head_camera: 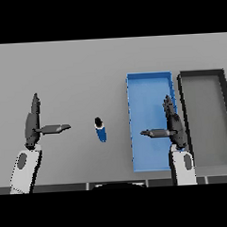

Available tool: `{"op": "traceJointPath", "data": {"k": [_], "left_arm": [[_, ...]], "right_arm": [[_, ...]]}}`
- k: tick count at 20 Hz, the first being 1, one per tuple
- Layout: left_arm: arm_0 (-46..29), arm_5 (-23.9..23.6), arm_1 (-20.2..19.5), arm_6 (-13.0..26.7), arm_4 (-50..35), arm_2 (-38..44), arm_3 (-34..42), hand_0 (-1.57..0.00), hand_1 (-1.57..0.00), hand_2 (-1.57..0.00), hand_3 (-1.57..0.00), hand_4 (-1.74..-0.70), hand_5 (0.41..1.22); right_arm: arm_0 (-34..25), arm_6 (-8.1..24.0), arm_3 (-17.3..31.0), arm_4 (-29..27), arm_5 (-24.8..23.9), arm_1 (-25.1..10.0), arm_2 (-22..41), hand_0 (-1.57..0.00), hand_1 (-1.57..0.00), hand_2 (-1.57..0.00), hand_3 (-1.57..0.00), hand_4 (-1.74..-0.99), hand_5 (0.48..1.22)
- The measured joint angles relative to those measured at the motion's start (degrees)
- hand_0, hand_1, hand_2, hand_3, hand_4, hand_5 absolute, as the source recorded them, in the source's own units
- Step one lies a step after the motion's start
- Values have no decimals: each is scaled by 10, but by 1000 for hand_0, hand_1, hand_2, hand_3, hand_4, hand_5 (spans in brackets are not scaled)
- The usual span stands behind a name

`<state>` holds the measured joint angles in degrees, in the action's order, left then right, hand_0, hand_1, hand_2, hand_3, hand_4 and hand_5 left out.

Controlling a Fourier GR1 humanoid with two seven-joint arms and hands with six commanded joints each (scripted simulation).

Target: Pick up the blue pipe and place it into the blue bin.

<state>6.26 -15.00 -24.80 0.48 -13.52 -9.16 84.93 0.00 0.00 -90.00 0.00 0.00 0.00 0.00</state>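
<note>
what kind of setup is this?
Likely a tabletop sorting bench: a plain grey table with a blue bin and a dark bin side by side, plus a small blue pipe lying loose.

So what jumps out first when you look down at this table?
The bright blue bin right of centre stands out, with a dark grey bin beside it on its right. The right hand, fingers straight, hangs over the blue bin. Left of that bin a small blue pipe lies alone on the grey table, and the open left hand waits at far left.
</note>
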Motion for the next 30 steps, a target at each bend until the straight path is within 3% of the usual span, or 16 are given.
{"op": "traceJointPath", "data": {"k": [6,7,8,17,18,25,30], "left_arm": [[1,0,2,-3,1,-2,-1,1,1,1,1,-1006,586],[-17,60,-35,-44,7,-19,4,1,1,1,1,-1011,588],[-28,99,-62,-62,6,-25,5,1,1,1,1,-1011,588],[-51,203,-109,-102,-8,-53,28,1,1,1,1,-1020,582],[-52,218,-116,-103,-8,-62,41,1,1,1,1,-1024,573],[-51,267,-116,-27,5,-134,100,1,1,1,1,-1086,480],[-38,277,-75,-27,44,-182,90,1,1,1,1,-1109,447]], "right_arm": [[-4,4,1,-3,1,-4,-3,1,1,1,1,-1222,603],[13,-36,-18,28,16,-38,13,1,1,1,1,-1227,603],[29,-53,-37,39,29,-54,24,1,1,1,1,-1230,601],[49,-29,-67,72,38,-73,50,1,1,1,1,-1215,587],[52,-38,-63,74,39,-72,51,1,1,1,1,-1220,589],[45,-58,-66,69,48,-78,52,1,1,1,1,-1244,607],[52,-61,-68,67,49,-80,48,1,1,1,1,-1263,617]]}}
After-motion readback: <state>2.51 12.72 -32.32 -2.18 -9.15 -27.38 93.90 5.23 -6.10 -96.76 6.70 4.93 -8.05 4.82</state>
